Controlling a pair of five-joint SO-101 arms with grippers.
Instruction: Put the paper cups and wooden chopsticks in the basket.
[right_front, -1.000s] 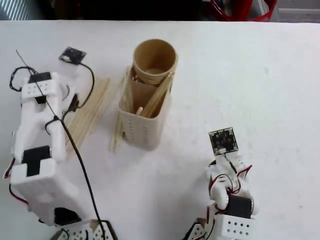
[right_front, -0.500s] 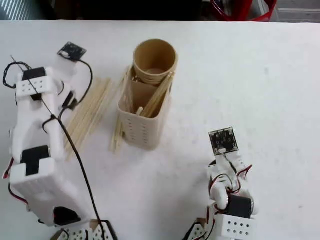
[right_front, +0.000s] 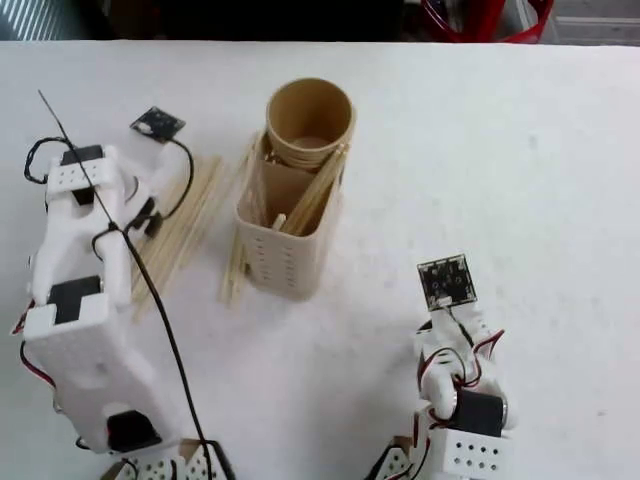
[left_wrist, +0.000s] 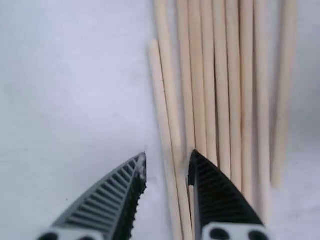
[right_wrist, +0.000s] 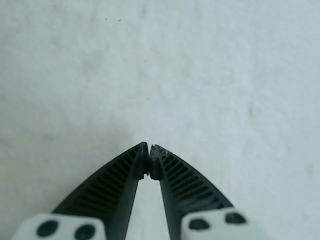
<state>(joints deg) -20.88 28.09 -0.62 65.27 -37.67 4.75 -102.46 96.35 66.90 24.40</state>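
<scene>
White tabletop showed beneath my left gripper, spread astride the outermost wooden chopsticks; lowering squarely before closing seemed wise. My right gripper was pressed together.

White shells, black servos, black-red cables; ribbed dark left tool, right tool.

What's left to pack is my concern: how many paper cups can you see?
1: a paper cup stands upright in the far end of the basket, open side up. Others may be nested beneath it, hidden.
</scene>
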